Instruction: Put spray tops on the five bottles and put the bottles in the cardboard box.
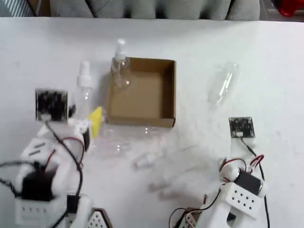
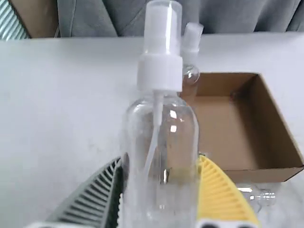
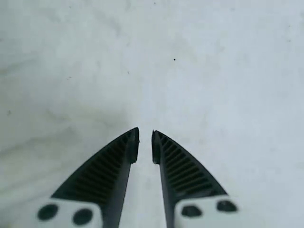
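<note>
My left gripper [image 2: 160, 166] is shut on an upright clear bottle [image 2: 159, 142] that carries a white spray top [image 2: 160, 52]; its grey and yellow fingers [image 2: 216, 190] press the bottle's sides. In the high view this bottle [image 1: 84, 90] stands left of the cardboard box [image 1: 164, 121]. A second capped bottle [image 1: 120, 66] stands at the box's back left corner. An uncapped clear bottle [image 1: 223, 83] lies to the right of the box. More clear bottles [image 1: 118, 142] and loose spray tops [image 1: 145, 161] lie in front of the box. My right gripper [image 3: 145, 142] is shut on nothing, over bare table.
The box's inside [image 2: 223, 128] holds the second capped bottle. The white table [image 1: 266, 57] has free room at the far left and far right. Grey chair backs [image 2: 213, 14] stand beyond the far edge. Arm bases and cables [image 1: 237, 190] occupy the near edge.
</note>
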Controlling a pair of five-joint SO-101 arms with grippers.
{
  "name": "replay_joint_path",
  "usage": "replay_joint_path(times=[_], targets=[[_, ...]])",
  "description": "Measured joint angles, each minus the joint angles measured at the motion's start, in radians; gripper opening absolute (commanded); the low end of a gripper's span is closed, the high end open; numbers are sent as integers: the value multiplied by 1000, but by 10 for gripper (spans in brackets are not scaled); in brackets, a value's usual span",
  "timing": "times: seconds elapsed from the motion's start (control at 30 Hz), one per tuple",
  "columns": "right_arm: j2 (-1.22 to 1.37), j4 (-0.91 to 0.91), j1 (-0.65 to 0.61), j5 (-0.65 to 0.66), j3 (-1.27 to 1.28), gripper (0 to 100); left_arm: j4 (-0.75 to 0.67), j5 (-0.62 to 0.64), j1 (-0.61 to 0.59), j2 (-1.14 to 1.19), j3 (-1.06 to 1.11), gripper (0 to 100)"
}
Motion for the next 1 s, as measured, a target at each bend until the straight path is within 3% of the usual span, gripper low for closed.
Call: replay_joint_path(times=[0.63,1.0], targets=[[-2,-11,5,72,28,24,-2,0,-178,457,-3,20],[-2,-11,5,74,28,24,-324,0,-178,827,-11,20]])
